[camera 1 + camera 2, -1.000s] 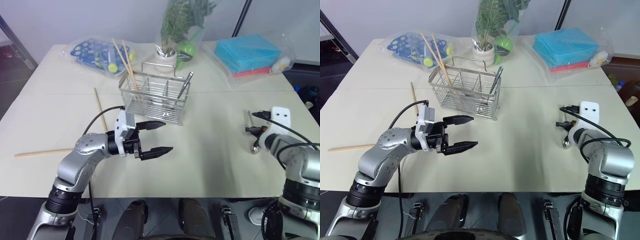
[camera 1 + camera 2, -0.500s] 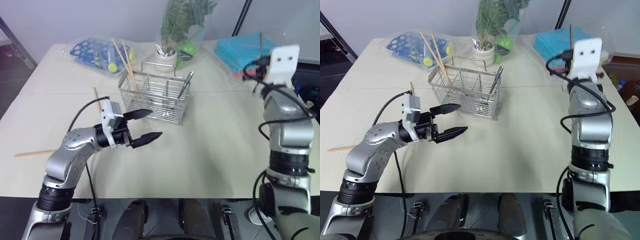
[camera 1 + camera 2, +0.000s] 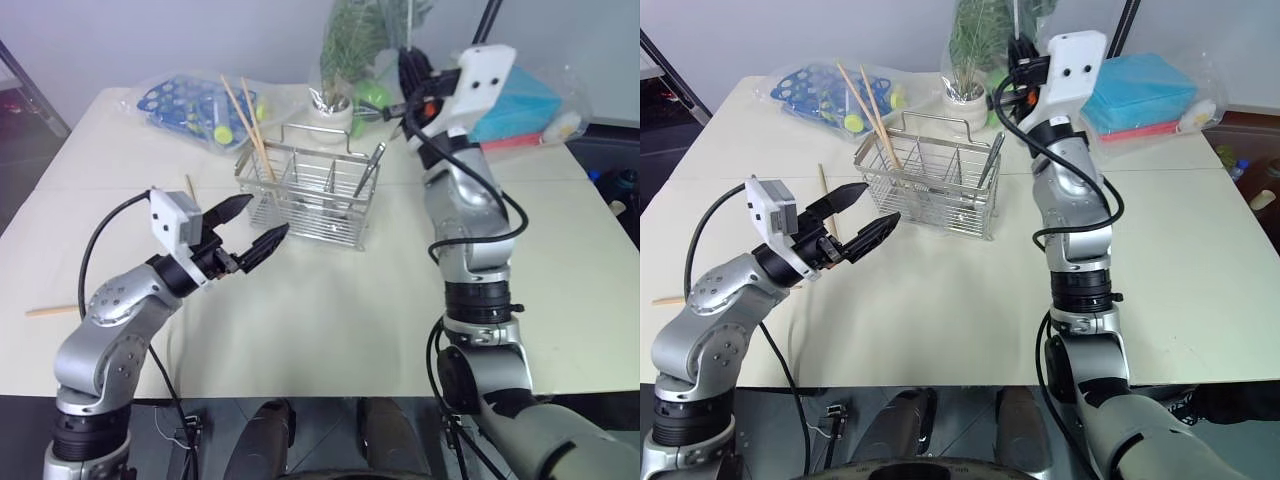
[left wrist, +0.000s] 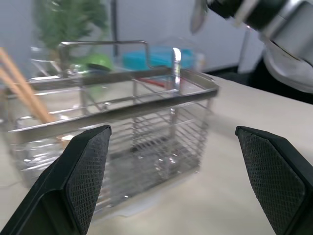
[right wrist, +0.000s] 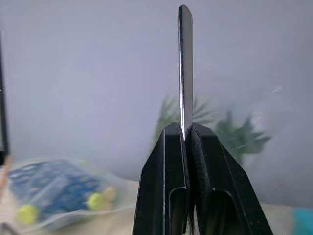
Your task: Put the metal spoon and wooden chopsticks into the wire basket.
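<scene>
The wire basket stands at the table's middle back, also seen close in the left wrist view. Two wooden chopsticks lean out of its left compartment, and a metal handle leans in its right one. Another chopstick lies on the table left of the basket, and one near the left edge. My right gripper is raised behind and above the basket's right end, shut on the metal spoon, whose handle points up. My left gripper hovers open just left of the basket's front.
A potted plant in a clear bag stands right behind the basket. A bag with a blue tray lies at the back left. A bag of blue pads lies at the back right.
My right arm has swung up and to the left from the table's right side, carrying the spoon to above the basket. My left gripper has drifted left and turned toward the basket, still open.
</scene>
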